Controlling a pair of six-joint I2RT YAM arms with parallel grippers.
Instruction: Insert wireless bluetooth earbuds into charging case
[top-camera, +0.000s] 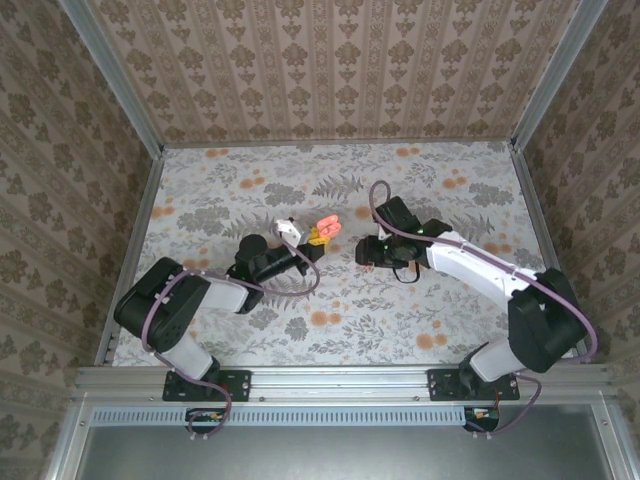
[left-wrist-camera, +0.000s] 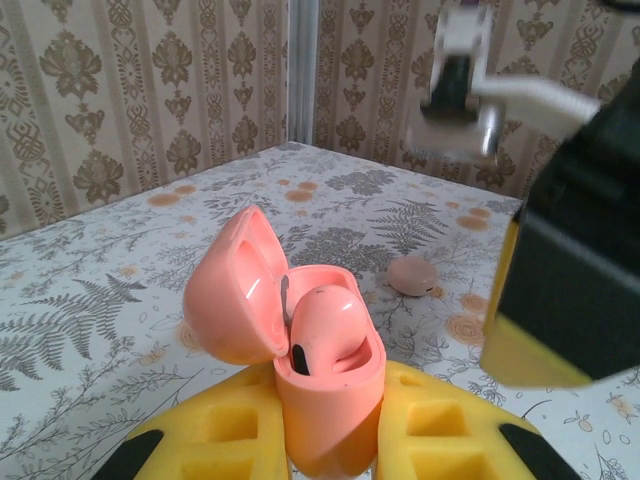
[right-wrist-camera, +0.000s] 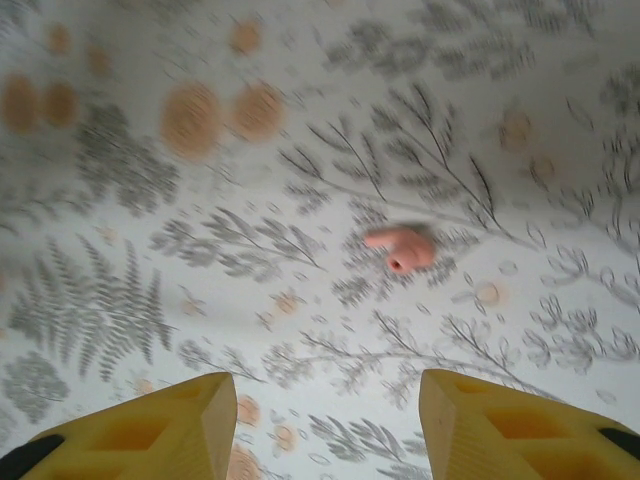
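Glossy plastic charging case (left-wrist-camera: 335, 415) — matt table cover (left-wrist-camera: 100, 300) (printed)

top external: fixed high at the near edge, looking down over the whole desk (top-camera: 400, 320) | left wrist: low, very near, facing the far corner past the charging case (left-wrist-camera: 330, 400) | right wrist: near, tilted down at desk | shared by both wrists: loose earbud (left-wrist-camera: 412, 275)

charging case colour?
The charging case is salmon pink, best seen in the left wrist view.

One coral earbud (right-wrist-camera: 402, 248) lies on the floral-print table (top-camera: 420, 310).
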